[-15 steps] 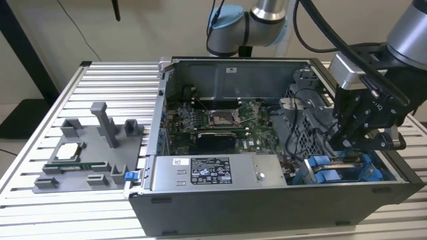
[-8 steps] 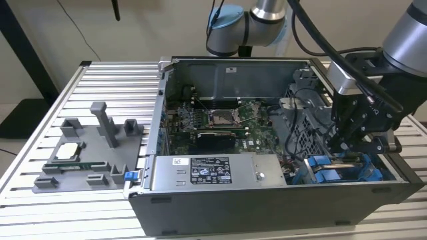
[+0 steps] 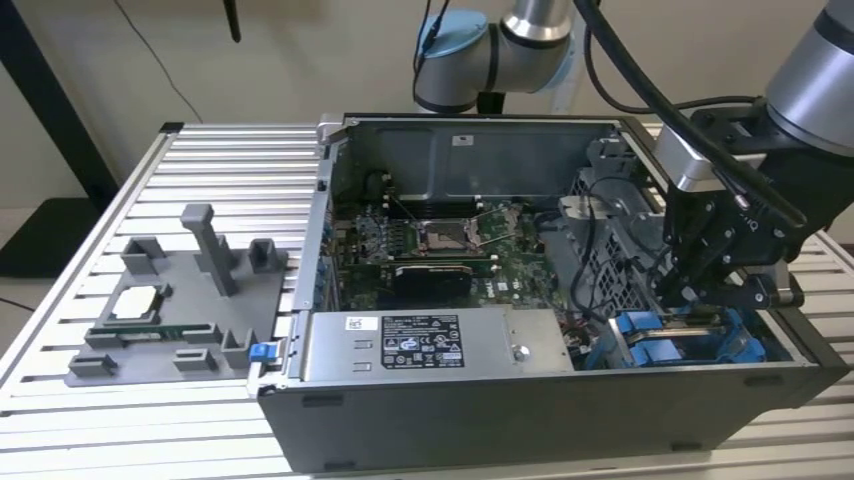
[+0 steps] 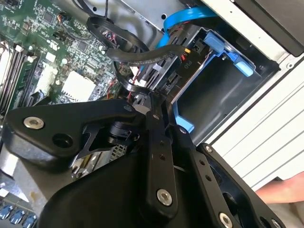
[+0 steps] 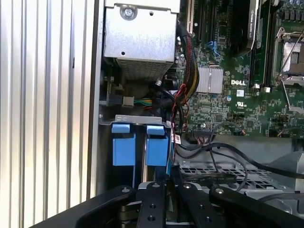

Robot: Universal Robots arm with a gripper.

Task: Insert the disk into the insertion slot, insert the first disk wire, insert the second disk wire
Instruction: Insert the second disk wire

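While the arm reaches into the open computer case (image 3: 534,400), the gripper (image 3: 703,290) sits low over the insertion slot (image 3: 681,345), at the case corner on the exterior view's right. Blue carrier tabs (image 5: 140,145) stand side by side in the bay in the first wrist view, so the disk (image 5: 156,152) appears seated, though its body is hidden. In the second wrist view the fingers (image 4: 154,142) are drawn close together around a black wire (image 4: 142,57); whether they actually grip it cannot be told.

exterior: high, oblique over open computer case (image 3: 534,300) | wrists: close inside, sharing blue rails (image 5: 140,145)
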